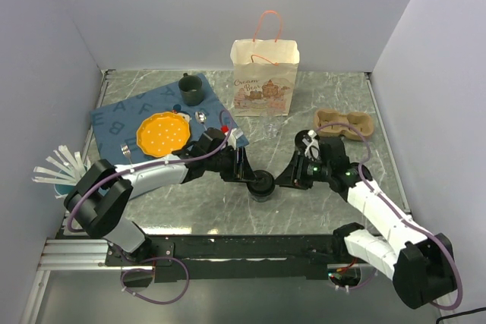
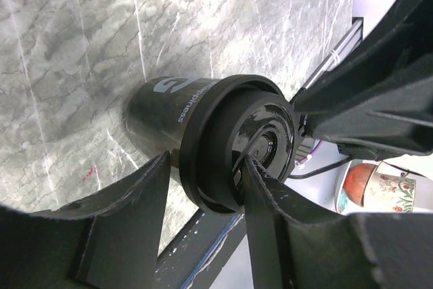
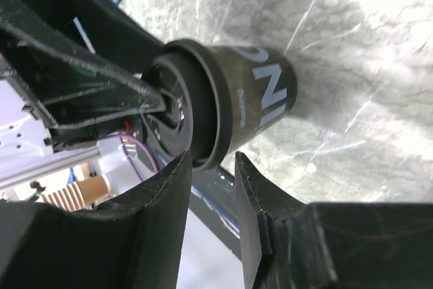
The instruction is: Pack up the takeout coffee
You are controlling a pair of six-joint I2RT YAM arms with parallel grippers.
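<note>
While the cup (image 2: 154, 109) stands upright on the table (image 1: 190, 210), the left gripper (image 2: 206, 164) pinches its lid (image 2: 223, 130); the right gripper (image 3: 212, 160), half open, is just beside the opposite rim. The tray (image 1: 343, 123) sits well apart.

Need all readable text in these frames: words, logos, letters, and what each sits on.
"G", then small print that looks like "happiness" (unsure): cup, left wrist view.
"N" in big pale letters, with its neighbour cut off and the small print beside it blurred: same cup, right wrist view.
"Cream" in script, with the second line too small to read: paper bag.
"A", "B", "E" scattered: blue mat.
</note>
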